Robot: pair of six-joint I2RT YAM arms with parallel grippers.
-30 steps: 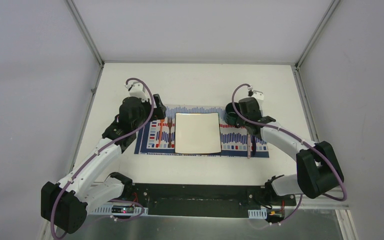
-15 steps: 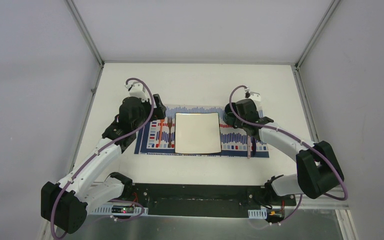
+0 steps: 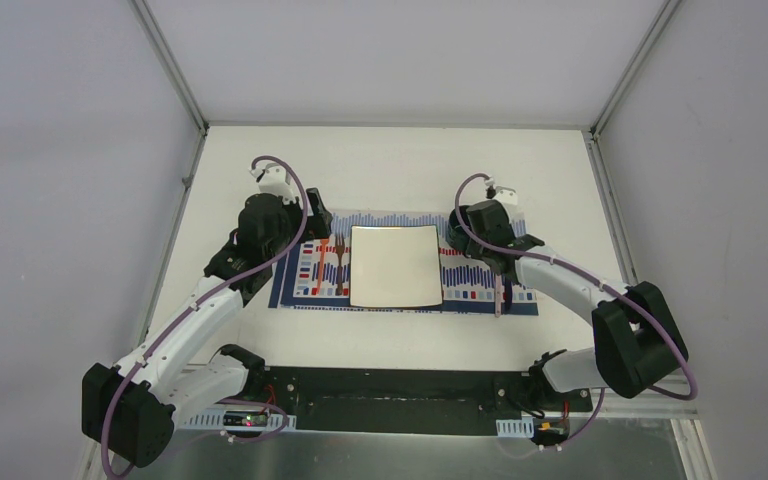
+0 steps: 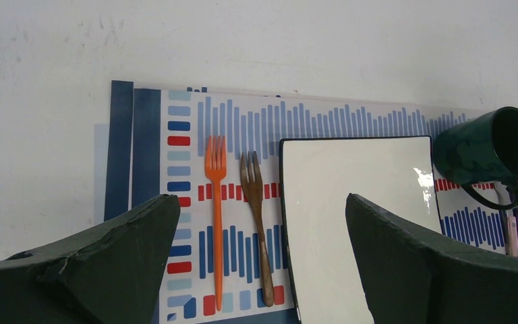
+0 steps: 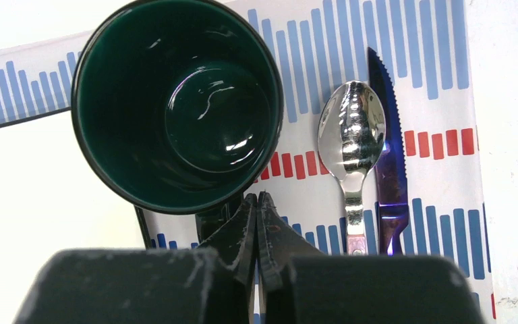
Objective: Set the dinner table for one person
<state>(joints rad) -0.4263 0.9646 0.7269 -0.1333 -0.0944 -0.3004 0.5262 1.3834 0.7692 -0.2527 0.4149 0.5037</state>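
On the large plain white matte table (image 3: 390, 165) lies a blue-, red- and white-striped rectangular placemat (image 4: 351, 118), above which the left claw (image 4: 260, 202) gapes wide, while the right claw (image 5: 257, 200) is pinched shut beside the handle of a glossy dark green mug (image 5: 175, 101).

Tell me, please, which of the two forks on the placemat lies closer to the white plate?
The brown fork, lying right beside the left edge of the white plate. The orange fork lies further left, beyond it.
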